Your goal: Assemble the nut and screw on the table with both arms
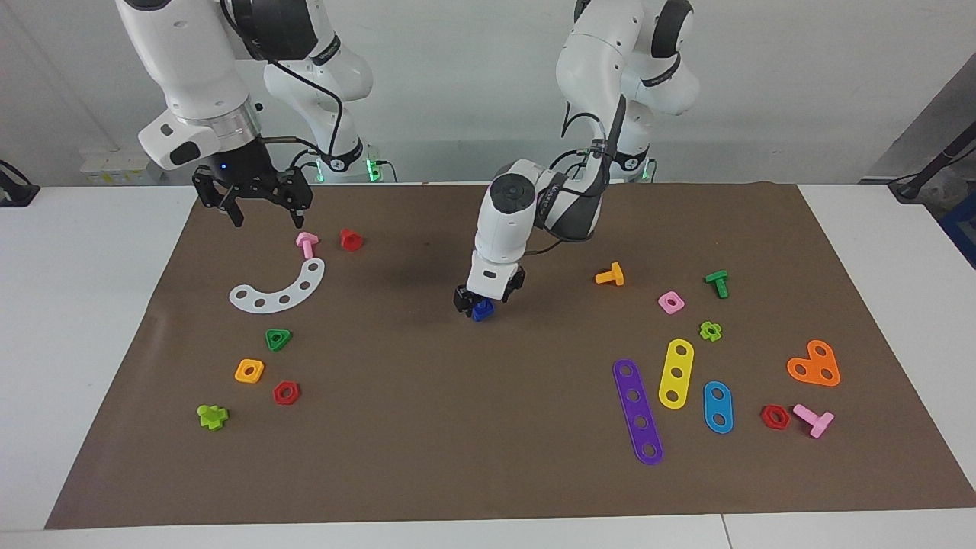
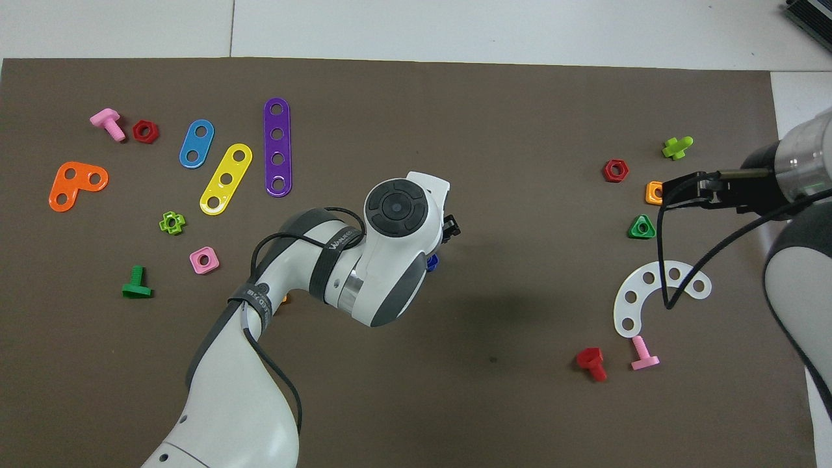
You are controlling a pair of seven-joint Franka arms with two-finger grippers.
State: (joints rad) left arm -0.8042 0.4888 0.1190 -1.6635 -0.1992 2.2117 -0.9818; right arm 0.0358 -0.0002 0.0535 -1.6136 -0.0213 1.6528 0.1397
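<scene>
Where the left claw (image 1: 483,303) stands spread over the mat, a small dark blue piece (image 1: 480,311) sits between its fingers.

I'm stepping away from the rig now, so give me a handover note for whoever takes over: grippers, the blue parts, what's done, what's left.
Left gripper: open, low at mid-table, right over a blue piece that lies on the mat.
Right gripper: open, empty, waiting over the mat's edge at the right arm's end, high above the orange nut.
Job's parts: only that one blue piece shows; I cannot tell whether it is nut and screw joined.
Done: the blue piece is down on the mat, apparently let go.
Left: probably lift the left arm clear and check the join.
</scene>
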